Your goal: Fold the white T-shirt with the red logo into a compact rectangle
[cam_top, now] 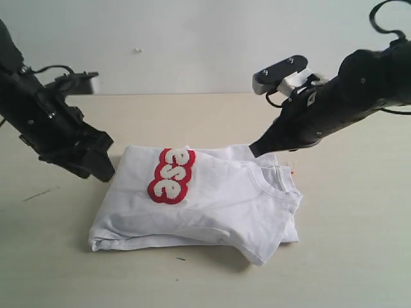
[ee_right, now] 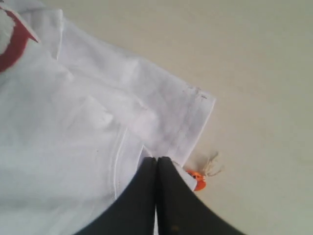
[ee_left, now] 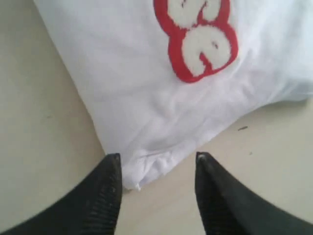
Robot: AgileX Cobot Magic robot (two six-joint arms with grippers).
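Note:
The white T-shirt [cam_top: 212,205] lies folded on the table in a rough rectangle, with its ribbed collar [cam_top: 275,183] toward the right. Part of the red logo [cam_top: 172,174] shows on top, reading "ese". My left gripper [cam_top: 106,168] hangs open at the shirt's left corner. In the left wrist view its fingers [ee_left: 110,191] straddle that corner of the T-shirt [ee_left: 146,98] without gripping it, and the logo [ee_left: 203,44] lies beyond. My right gripper [cam_top: 255,149] is shut, its tip at the far edge; it [ee_right: 157,159] hovers over a sleeve hem [ee_right: 195,122] beside the orange tag [ee_right: 198,181].
The beige table [cam_top: 359,256] surrounds the shirt, with a plain white wall [cam_top: 192,45] behind it. A small dark speck [cam_top: 181,259] lies on the table just in front of the shirt.

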